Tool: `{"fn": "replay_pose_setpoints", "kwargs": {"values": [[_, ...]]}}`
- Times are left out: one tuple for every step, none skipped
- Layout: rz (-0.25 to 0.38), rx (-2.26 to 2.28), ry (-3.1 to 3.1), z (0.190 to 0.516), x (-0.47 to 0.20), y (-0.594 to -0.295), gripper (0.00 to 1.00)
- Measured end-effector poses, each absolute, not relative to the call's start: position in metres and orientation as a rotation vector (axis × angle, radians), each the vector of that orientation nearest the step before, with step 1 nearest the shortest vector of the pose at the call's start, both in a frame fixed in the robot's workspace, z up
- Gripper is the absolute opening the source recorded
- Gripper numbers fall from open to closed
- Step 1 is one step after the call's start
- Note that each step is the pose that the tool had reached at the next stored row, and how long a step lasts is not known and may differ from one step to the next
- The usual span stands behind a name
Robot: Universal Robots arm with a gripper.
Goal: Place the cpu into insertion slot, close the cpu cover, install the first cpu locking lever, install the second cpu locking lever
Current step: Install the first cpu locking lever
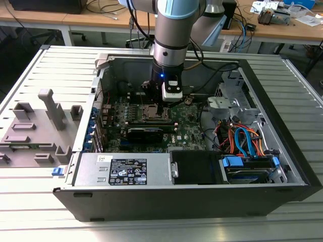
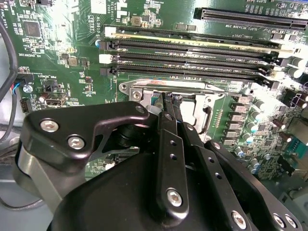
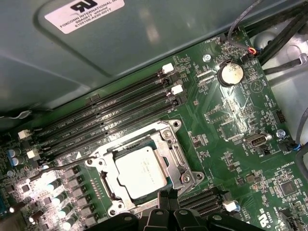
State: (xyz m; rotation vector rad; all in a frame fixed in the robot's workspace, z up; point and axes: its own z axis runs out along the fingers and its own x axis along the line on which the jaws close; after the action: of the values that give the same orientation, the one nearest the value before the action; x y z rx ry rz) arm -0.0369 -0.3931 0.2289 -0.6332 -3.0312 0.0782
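Gripper (image 1: 153, 106) low inside the open computer case (image 1: 299, 161), fingers (image 2: 164, 103) pinched together, nothing seen between them, tips at the insertion slot (image 1: 151, 115) edge, cpu (image 3: 142, 171) seated there, cpu cover (image 3: 172, 144) flat around it, in the exterior view power supply (image 1: 126, 169) at the slot's six o'clock.

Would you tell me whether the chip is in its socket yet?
In: the chip lies flat, framed by the metal cover.
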Motion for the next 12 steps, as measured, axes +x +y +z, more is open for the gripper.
{"fn": "replay_pose_setpoints", "kwargs": {"values": [[0.078,-0.63,-3.032,0.2289,-0.0369,-0.3931,0.11],[0.078,-0.625,-3.033,0.2289,-0.0369,-0.3931,0.11],[0.078,-0.621,-3.034,0.2289,-0.0369,-0.3931,0.11],[0.078,-0.617,-3.035,0.2288,-0.0369,-0.3931,0.11],[0.078,-0.615,-3.035,0.2288,-0.0369,-0.3931,0.11],[0.078,-0.613,-3.035,0.2289,-0.0369,-0.3931,0.11],[0.078,-0.61,-3.036,0.2289,-0.0369,-0.3931,0.11],[0.078,-0.609,-3.036,0.2289,-0.0369,-0.3931,0.11],[0.078,-0.606,-3.037,0.2289,-0.0369,-0.3931,0.11],[0.078,-0.604,-3.038,0.2289,-0.0369,-0.3931,0.11],[0.077,-0.602,-3.038,0.2289,-0.0369,-0.3931,0.11],[0.077,-0.598,-3.039,0.2289,-0.0369,-0.3931,0.11]]}}
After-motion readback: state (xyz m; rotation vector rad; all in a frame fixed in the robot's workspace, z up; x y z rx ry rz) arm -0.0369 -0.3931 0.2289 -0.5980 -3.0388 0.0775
